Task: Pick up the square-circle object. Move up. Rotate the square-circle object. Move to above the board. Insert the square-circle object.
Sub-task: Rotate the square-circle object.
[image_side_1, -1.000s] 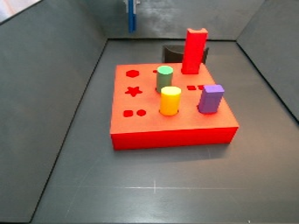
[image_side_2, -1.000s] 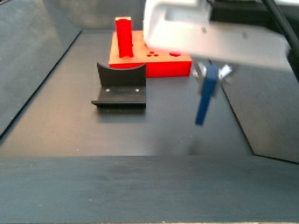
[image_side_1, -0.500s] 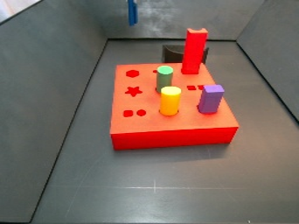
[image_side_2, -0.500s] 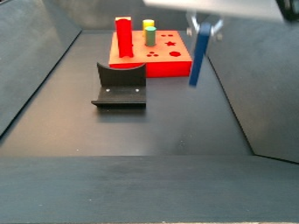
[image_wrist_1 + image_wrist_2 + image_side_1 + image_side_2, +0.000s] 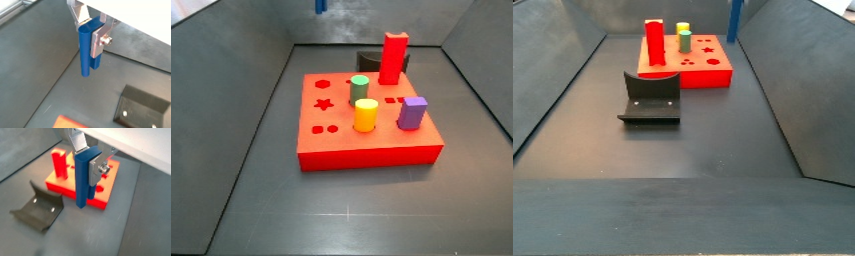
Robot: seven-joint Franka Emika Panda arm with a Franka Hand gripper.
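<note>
While the gripper point(image 5: 90, 159) clamps the square-circle object point(image 5: 83, 180) hanging lengthwise straight down, the board point(image 5: 101, 198) lies below and off to one side — rotation comes first.

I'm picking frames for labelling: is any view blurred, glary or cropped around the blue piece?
In both wrist views the square-circle object is sharp and evenly lit, clamped in the gripper above the floor. In both side views it is cut off at the top edge, only a sliver showing. The board is sharp, without glare.
</note>
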